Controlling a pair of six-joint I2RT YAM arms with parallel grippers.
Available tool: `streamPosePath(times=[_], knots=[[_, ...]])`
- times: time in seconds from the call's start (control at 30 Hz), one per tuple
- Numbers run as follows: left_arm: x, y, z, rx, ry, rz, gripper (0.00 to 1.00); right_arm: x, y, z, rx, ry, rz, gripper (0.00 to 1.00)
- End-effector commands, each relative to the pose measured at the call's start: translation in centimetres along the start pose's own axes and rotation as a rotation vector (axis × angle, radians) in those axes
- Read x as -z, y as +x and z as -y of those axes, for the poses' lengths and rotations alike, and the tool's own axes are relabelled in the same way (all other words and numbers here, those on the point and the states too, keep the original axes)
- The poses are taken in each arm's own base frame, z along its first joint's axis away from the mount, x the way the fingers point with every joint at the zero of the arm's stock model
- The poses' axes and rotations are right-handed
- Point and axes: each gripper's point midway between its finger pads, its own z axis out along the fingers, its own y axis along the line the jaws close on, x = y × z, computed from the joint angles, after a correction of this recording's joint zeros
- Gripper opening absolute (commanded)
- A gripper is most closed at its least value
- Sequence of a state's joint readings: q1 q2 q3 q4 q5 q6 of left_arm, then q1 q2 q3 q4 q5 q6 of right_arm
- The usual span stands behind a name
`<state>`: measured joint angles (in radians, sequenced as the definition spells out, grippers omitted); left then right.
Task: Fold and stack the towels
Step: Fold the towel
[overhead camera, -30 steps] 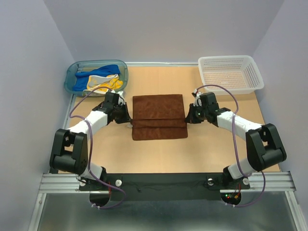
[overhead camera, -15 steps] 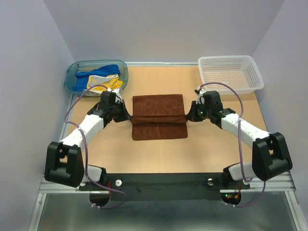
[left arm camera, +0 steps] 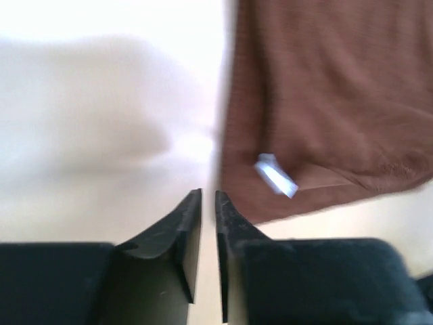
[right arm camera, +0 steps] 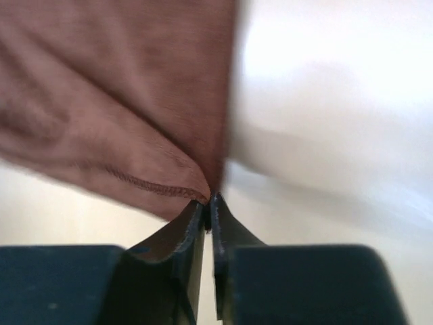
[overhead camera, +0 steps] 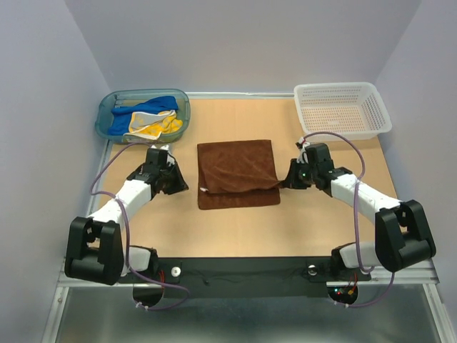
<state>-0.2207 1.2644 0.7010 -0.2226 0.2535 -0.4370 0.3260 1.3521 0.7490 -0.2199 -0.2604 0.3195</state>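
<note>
The rust-brown cloth towel (overhead camera: 238,174) is laid mid-frame on the light brown tabletop (overhead camera: 235,229). Its right edge is pinched by the right hand (right arm camera: 208,200). The left hand (left arm camera: 208,198) is held open a crack, empty, beside it.

Robot lab; plain-walled test bench (overhead camera: 353,163)

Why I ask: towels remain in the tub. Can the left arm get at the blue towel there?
Probably yes: the left gripper holds nothing, the teal tub is open-topped, and the blue towel lies exposed.
</note>
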Motion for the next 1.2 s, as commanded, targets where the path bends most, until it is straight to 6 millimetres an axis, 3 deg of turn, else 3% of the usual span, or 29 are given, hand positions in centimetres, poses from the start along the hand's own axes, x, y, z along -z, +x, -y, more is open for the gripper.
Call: streamPosePath(times=[0.0, 0.13, 0.23, 0.33, 0.53, 0.7, 0.73, 0.93, 0.97, 1.0, 1.07, 1.17], knots=[[0.5, 0.1, -3.6, 0.045, -0.136, 0.039, 0.29, 0.4, 1.3, 3.9, -0.091, 0.145, -0.016, 0.16], [0.8, 0.9, -3.1, 0.061, -0.096, 0.029, 0.49, 0.9, 2.1, 2.8, -0.101, 0.084, -0.026, 0.41], [1.7, 0.6, -2.0, 0.076, -0.043, 0.053, 0.60, 1.9, 1.9, 0.6, -0.097, -0.022, -0.022, 0.60], [2.7, -0.3, -0.5, 0.094, 0.010, 0.092, 0.68, 3.1, 1.0, -1.1, -0.082, -0.098, 0.007, 0.71], [3.4, -1.4, 1.0, 0.130, 0.060, 0.141, 0.70, 3.5, -1.4, -0.4, -0.035, -0.028, 0.070, 0.73], [2.6, -2.8, 1.7, 0.144, 0.074, 0.166, 0.60, 1.8, -3.4, -0.6, -0.012, -0.037, 0.050, 0.70], [2.0, -3.1, 1.8, 0.150, 0.068, 0.160, 0.57, 1.8, -4.8, -1.1, 0.001, -0.046, 0.068, 0.69], [-0.7, -4.9, 3.5, 0.149, 0.087, 0.150, 0.52, -2.0, -8.4, -1.5, -0.027, -0.074, 0.093, 0.53], [-1.0, -5.4, 3.7, 0.144, 0.084, 0.164, 0.52, -2.4, -9.9, -2.0, -0.018, -0.094, 0.124, 0.51], [-1.9, -5.2, 3.8, 0.141, 0.075, 0.145, 0.52, -3.9, -9.5, -1.5, -0.037, -0.086, 0.096, 0.49], [-2.6, -6.2, 4.2, 0.137, 0.069, 0.159, 0.52, -5.0, -11.3, -1.9, -0.031, -0.097, 0.123, 0.48], [-4.2, -6.2, 3.8, 0.145, 0.043, 0.127, 0.47, -7.6, -11.8, -1.3, -0.039, -0.088, 0.109, 0.42]])
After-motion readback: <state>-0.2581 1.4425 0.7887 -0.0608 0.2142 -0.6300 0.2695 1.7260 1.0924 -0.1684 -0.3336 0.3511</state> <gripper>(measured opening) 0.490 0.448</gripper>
